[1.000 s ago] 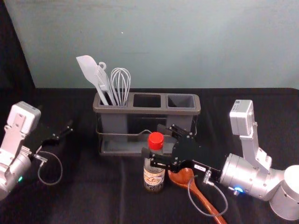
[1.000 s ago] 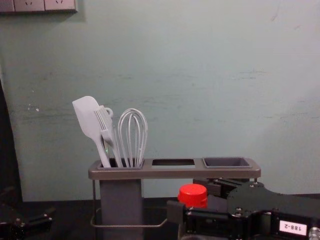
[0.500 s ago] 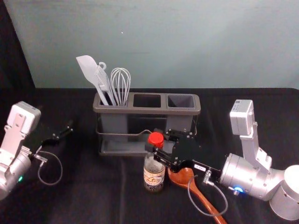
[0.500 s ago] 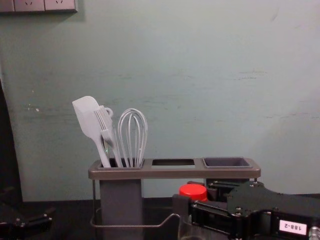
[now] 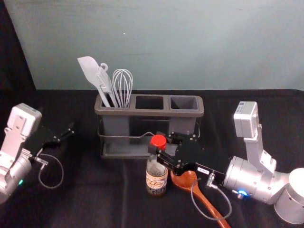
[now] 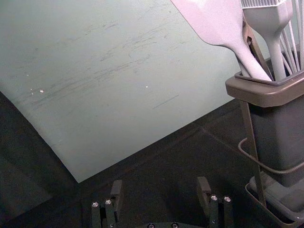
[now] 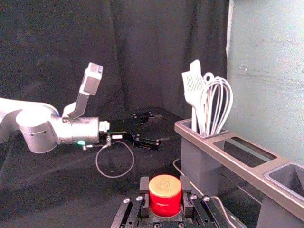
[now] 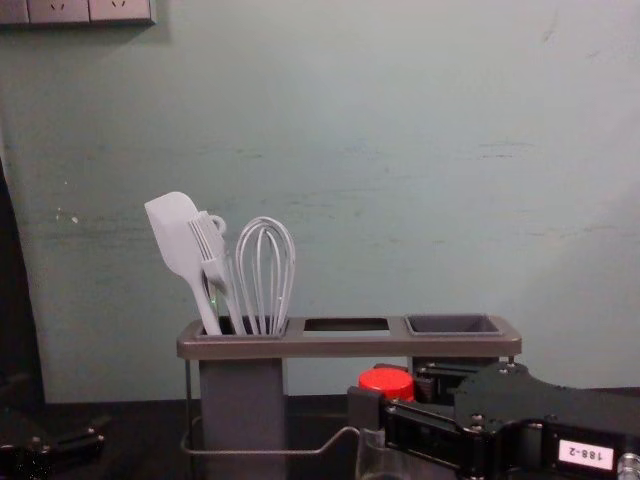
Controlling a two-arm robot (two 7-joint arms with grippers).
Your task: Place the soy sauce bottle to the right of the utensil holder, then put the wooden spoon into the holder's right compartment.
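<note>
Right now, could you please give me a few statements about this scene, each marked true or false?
1. The whisk stands in the left compartment of the utensil holder. True.
2. The wooden spoon is in the right compartment. False: it lies on the table.
3. The right gripper has the soy sauce bottle at its red cap. True.
4. The bottle is right of the holder. False: it is in front.
5. The left gripper grips the spatula. False: its fingers are apart, holding nothing.
</note>
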